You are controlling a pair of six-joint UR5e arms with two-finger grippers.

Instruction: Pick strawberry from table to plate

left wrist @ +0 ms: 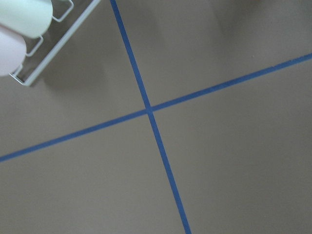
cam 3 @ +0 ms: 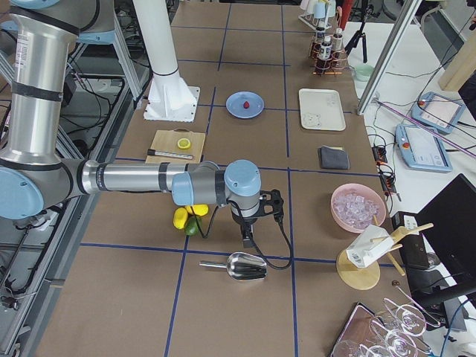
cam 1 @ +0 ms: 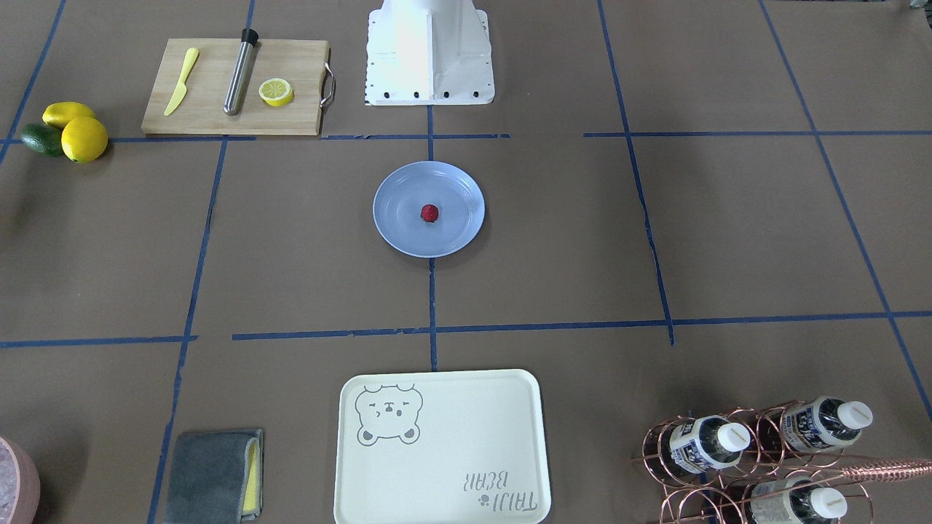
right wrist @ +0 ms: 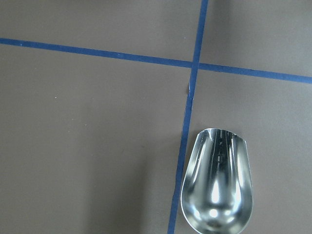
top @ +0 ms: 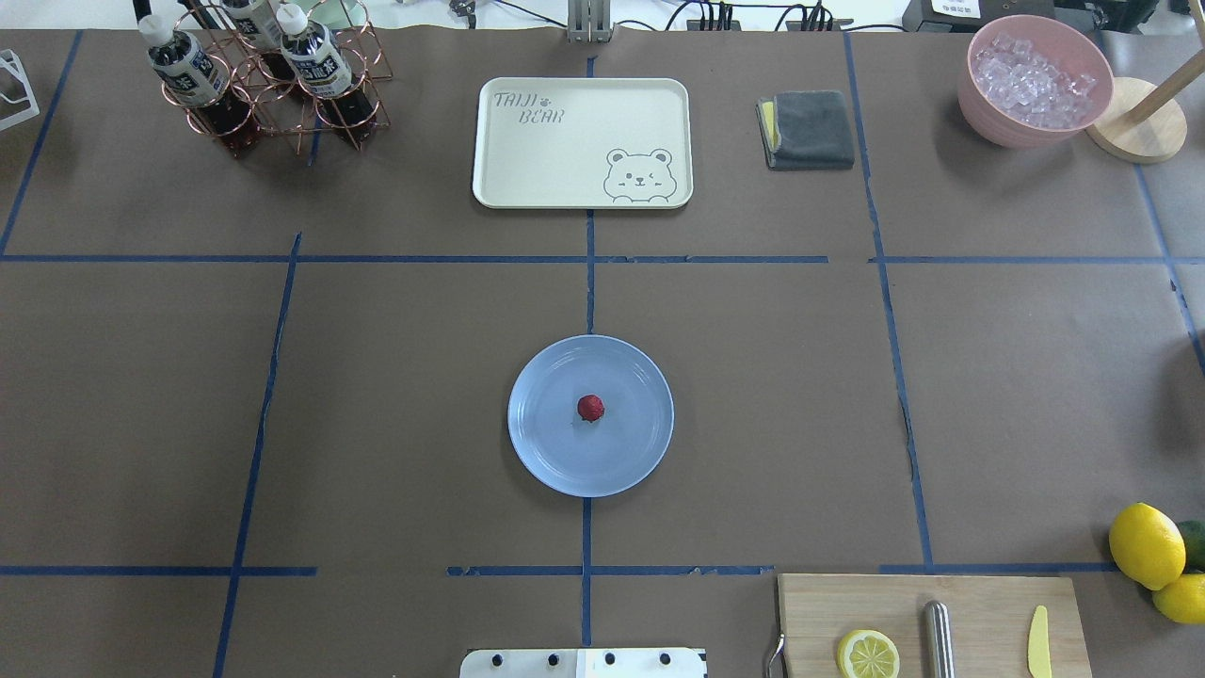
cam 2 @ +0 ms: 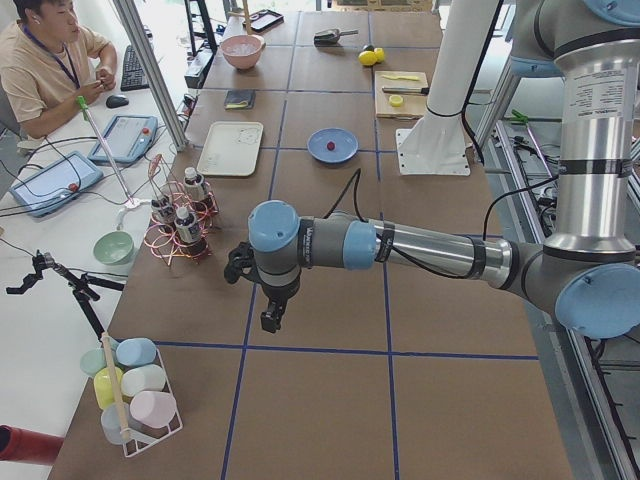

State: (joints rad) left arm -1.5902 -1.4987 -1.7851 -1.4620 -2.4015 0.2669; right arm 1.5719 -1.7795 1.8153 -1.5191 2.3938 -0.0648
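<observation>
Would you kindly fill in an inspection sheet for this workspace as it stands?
Surface: brown table, blue tape grid, flat.
Job's things: strawberry rests in the middle of the plate.
Clutter: tray, cutting board, lemons, bottles, ice bowl, cloth, scoop.
Grippers: left gripper and right gripper hang above the table's ends, away from the plate; jaws cannot be judged.
Cables: black cable loops at the right wrist.
Surroundings: seated person at a side desk.

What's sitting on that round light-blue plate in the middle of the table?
One small dark-red strawberry lies near the centre of the round, glossy light-blue plate. Nothing else is on it. The patch of brown table beneath the plate is hidden.
</observation>
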